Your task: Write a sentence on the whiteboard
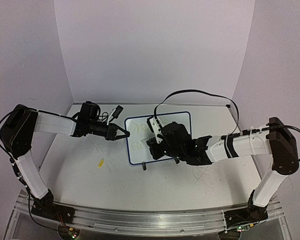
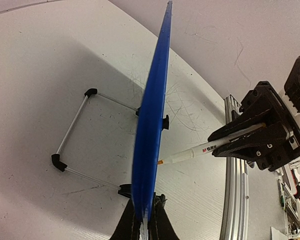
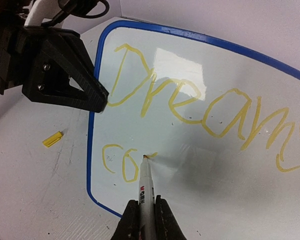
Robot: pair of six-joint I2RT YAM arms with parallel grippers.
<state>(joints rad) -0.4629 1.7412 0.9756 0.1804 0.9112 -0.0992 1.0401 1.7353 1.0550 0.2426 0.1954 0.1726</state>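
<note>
One whiteboard [image 3: 205,165], one marker [image 3: 145,192], one yellow cap [image 3: 52,138], two end effectors [image 1: 125,134] [image 3: 145,206].

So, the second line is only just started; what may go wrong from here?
1. The left gripper pinches only one rim of the whiteboard, so the push of the marker may tilt or shift the board and bend the letters.
2. The sentence is in pale yellow; light pressure may leave gaps.
3. The right gripper hangs close over the board and may smear the writing.
</note>
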